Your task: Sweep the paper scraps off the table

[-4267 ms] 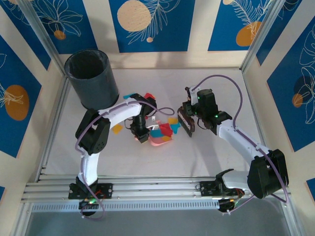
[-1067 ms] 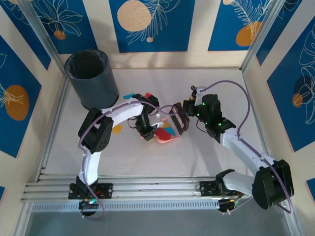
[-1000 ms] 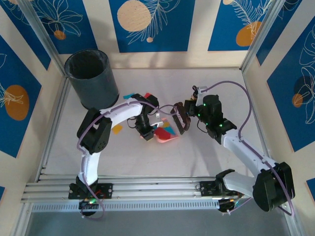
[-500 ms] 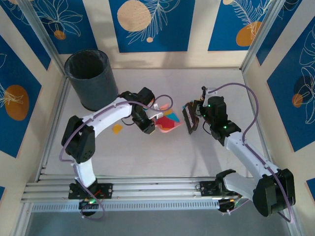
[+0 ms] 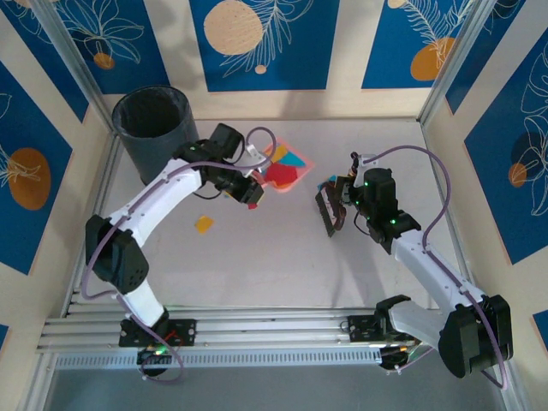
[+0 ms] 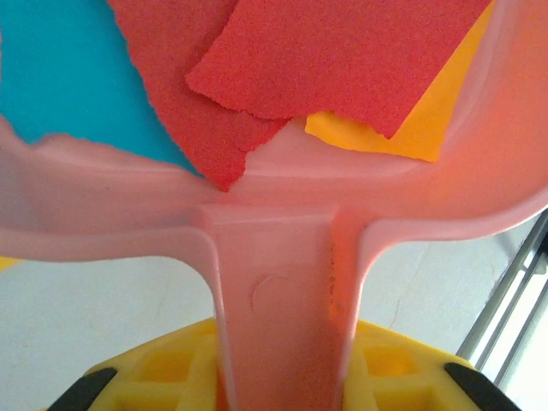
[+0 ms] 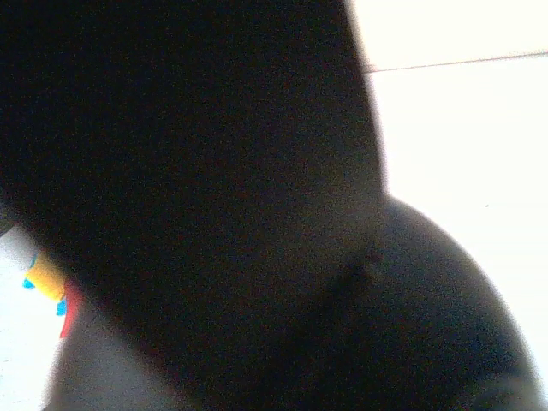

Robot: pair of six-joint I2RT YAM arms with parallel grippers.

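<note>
Pink dustpan (image 6: 274, 291) of paper scraps (image 6: 342, 51) clamped in left gripper (image 5: 250, 190), brush (image 5: 327, 211) gripped by right gripper (image 5: 343, 204); several scraps left on table (image 5: 274, 274).

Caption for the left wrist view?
Left gripper holding pink dustpan loaded with red, cyan and orange paper scraps.

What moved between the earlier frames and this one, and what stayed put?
The left gripper, shut on the pink dustpan, carried it with its paper scraps from mid-table up and toward the back. The right gripper drew the brush back to the right, away from the dustpan. The bin kept its place, and several scraps stayed on the table.
</note>
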